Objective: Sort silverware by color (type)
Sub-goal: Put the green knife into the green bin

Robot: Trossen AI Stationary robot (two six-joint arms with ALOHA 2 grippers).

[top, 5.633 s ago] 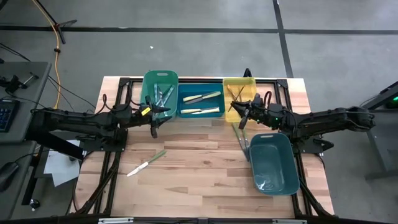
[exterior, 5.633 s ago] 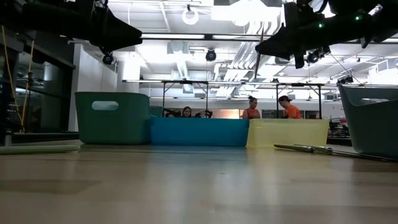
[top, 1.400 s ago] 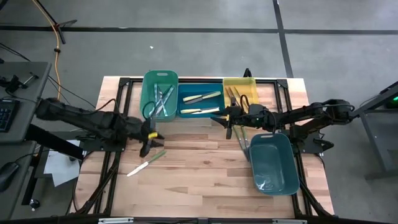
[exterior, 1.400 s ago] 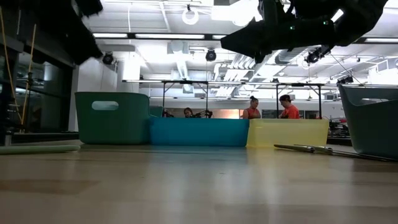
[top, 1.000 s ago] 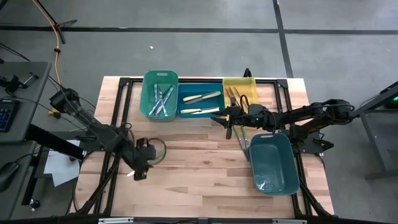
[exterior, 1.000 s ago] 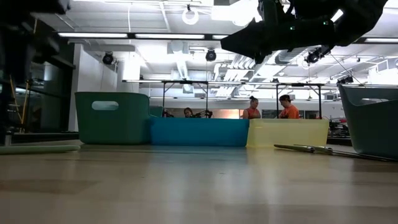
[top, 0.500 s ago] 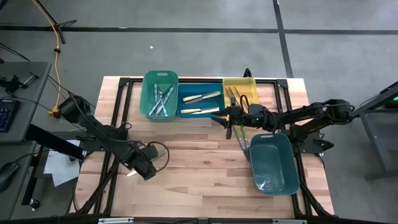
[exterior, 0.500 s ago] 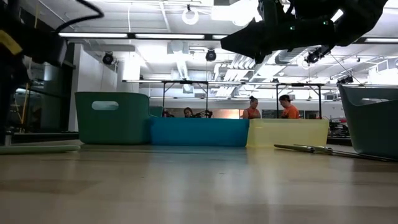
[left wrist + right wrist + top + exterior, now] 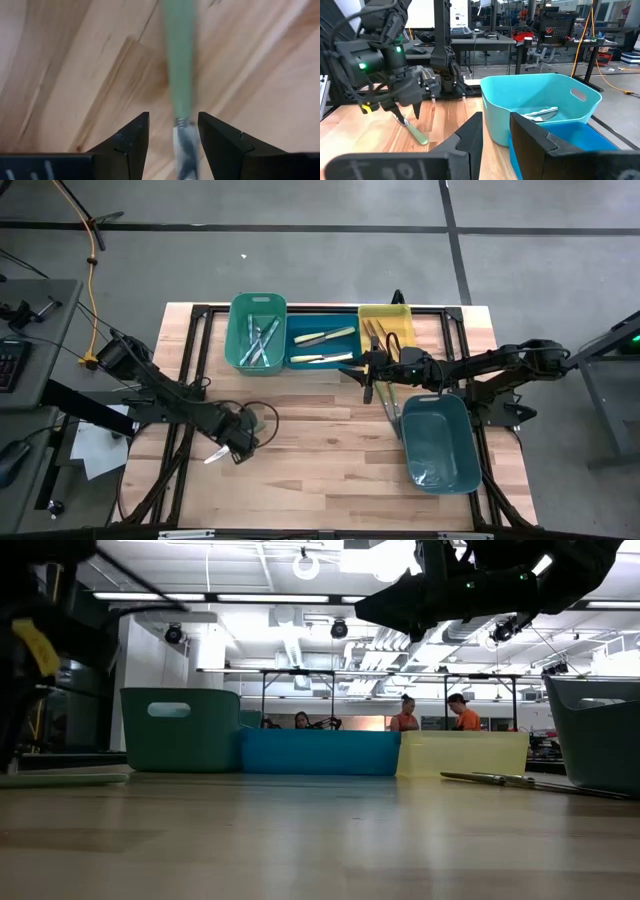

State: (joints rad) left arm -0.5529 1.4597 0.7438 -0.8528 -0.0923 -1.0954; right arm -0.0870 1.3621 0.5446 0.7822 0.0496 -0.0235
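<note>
Knife: green-handled knife (image 9: 224, 446) lies loose on the wooden table (image 9: 320, 450), left and near of the bins, not yet sorted.
Left gripper: left gripper (image 9: 173, 134) is down over that knife with its fingers apart; in the left wrist view the knife's neck, where green handle meets blade, lies in the gap between the two fingers (image 9: 131, 140), with clear space only on its left. No grip on it is visible, so the pickup looks not yet made.
Green bin: green bin (image 9: 257, 333), far left of the row, already holds several utensils.
Blue bin: blue bin (image 9: 322, 344) beside it holds several pale-handled knives.
Yellow bin: yellow bin (image 9: 384, 330) holds a few utensils.
Right gripper: right gripper (image 9: 368, 373) hangs near the front of the blue and yellow bins, fingers partly apart, holding nothing visible.
Loose utensils: dark utensils (image 9: 391, 411) lie on the table just left of the teal bin (image 9: 440, 443), still to sort.
Progress: most pieces appear binned; the knife and those utensils remain.
</note>
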